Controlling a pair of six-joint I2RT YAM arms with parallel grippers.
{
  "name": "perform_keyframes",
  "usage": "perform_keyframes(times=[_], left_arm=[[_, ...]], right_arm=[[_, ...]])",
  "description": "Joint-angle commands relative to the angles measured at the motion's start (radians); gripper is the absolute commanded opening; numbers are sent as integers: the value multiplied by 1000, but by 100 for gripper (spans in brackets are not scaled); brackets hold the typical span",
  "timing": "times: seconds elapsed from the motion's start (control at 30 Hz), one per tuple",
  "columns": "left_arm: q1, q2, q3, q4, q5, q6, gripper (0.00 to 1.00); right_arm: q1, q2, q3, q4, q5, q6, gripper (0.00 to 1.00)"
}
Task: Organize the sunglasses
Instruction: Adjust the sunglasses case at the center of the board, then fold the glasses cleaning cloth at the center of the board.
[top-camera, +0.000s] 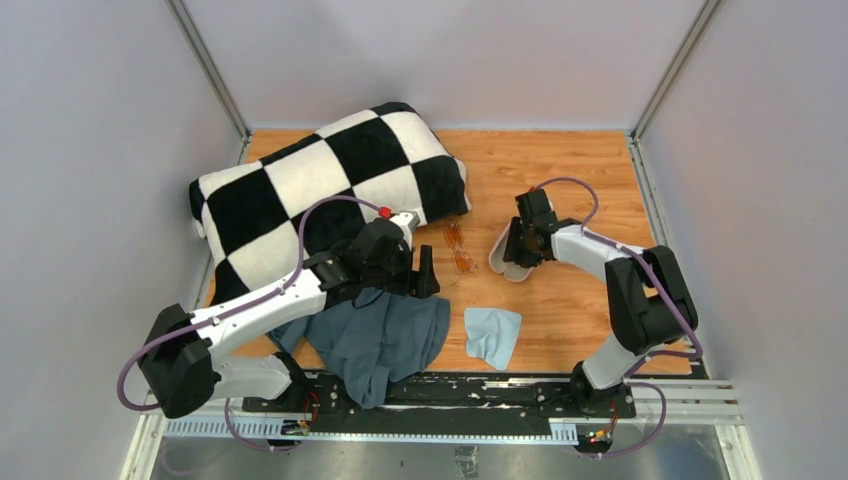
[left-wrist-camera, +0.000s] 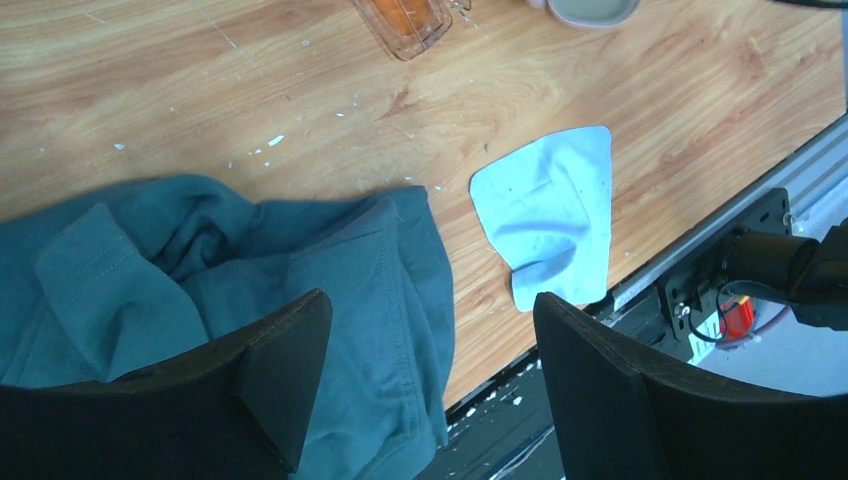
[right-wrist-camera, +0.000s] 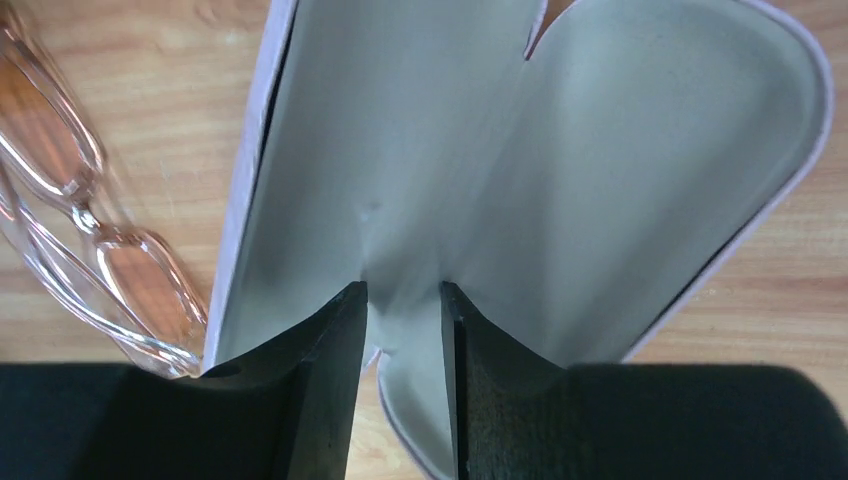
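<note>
**Right jaws pinch the open case; sunglasses lie beside it**

The right gripper (right-wrist-camera: 404, 290) has its jaws drawn narrow on the middle fold of the open glasses case (right-wrist-camera: 620, 150), whose pale grey lining faces up. The left gripper (left-wrist-camera: 430, 305) hangs with its jaws spread wide and holding nothing, above the edge of a crumpled blue-grey garment (left-wrist-camera: 200, 270).

The sunglasses (right-wrist-camera: 45, 125), with orange lenses and a thin clear frame, lie on the wooden bench (top-camera: 560, 160) about mid-bench, just beside the case on its left-edge side. I cannot tell whether they touch it. A light-blue cloth (left-wrist-camera: 550, 215) lies flat near the near edge. A black-and-white checkered cushion (top-camera: 320, 180) fills the far-left corner.
</note>
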Motion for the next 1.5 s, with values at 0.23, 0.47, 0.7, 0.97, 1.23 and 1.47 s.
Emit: perform_keyframes(times=[0.23,0.47,0.7,0.97,1.23,1.47], left_arm=[[-6,-21,-4,-29,-17,34,81],[-6,-28,-2,-49,-19,54,81],[-6,-43,-8,-55,-10,58,81],[-6,-17,-13,-23,19,51,81],[-7,-22,-18,-14,35,44,81],[-19,-11,-30,0,38,35,81]], right_arm=[[-64,165,107,73,-26,174,31],[-71,273,217,96,-26,339,38],[-71,202,169,132,3,395,48],[-72,25,41,125,84,317,49],[-85,-49,-15,112,87,267,49],[-84,-341,-78,48,42,130,54]])
